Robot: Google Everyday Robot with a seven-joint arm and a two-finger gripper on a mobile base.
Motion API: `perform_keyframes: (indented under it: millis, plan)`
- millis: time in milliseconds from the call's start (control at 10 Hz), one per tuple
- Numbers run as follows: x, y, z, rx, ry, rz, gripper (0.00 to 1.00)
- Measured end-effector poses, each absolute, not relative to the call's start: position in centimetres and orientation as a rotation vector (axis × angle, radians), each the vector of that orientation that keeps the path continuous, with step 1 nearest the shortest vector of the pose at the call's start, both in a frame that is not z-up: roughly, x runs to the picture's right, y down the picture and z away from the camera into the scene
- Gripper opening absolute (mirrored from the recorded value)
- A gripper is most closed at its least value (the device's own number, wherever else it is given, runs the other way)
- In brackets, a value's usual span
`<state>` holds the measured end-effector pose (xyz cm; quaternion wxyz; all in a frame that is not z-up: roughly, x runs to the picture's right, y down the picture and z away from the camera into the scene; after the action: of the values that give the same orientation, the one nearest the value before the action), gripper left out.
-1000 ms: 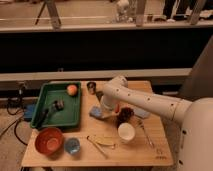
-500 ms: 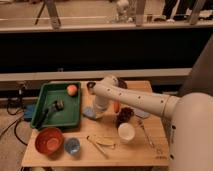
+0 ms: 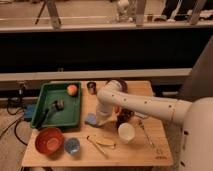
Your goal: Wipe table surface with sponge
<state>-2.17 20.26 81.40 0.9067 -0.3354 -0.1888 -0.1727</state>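
Over the last second the arm has moved mostly toward the front edge of the table, only slightly toward the green tray (image 3: 80, 106). The sponge (image 3: 91, 119) has slid with it and now lies flat on the wood just right of the tray's near right corner. The gripper (image 3: 101, 117) is down at the tabletop, hard against the sponge's far-from-tray side, with the white forearm arching over it. Whether it is clamped on the sponge or only pressing it along cannot be told from here.

I judge that a wiping stroke is under way. A strip right of the tray has been covered, and the rest of the bare wood remains.

The stroke cannot go much further toward the tray, since the tray wall is close. A red bowl (image 3: 48, 140) and a blue cup (image 3: 72, 146) sit in front of the tray. A white cup (image 3: 126, 132) stands further right of it, beyond the sponge.

For writing, only a small dark mark (image 3: 159, 152) shows, at the tabletop corner farthest from the tray. It cannot be read, and no brand is visible on the arm or the tray.
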Motion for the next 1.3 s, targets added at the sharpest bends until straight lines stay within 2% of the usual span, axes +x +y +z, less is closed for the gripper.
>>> perform_keyframes:
  millis: [300,500,900,1300]
  plan:
    - [-0.1,23.6,80.5,-0.738,-0.391,-0.377,0.04]
    - [1.4,24.2,80.3,-0.748,-0.379,-0.363,0.04]
    - [3.3,20.7,81.2,-0.688,-0.353,-0.302,0.04]
    - [1.1,17.4,83.4,-0.642,-0.35,-0.276,0.04]
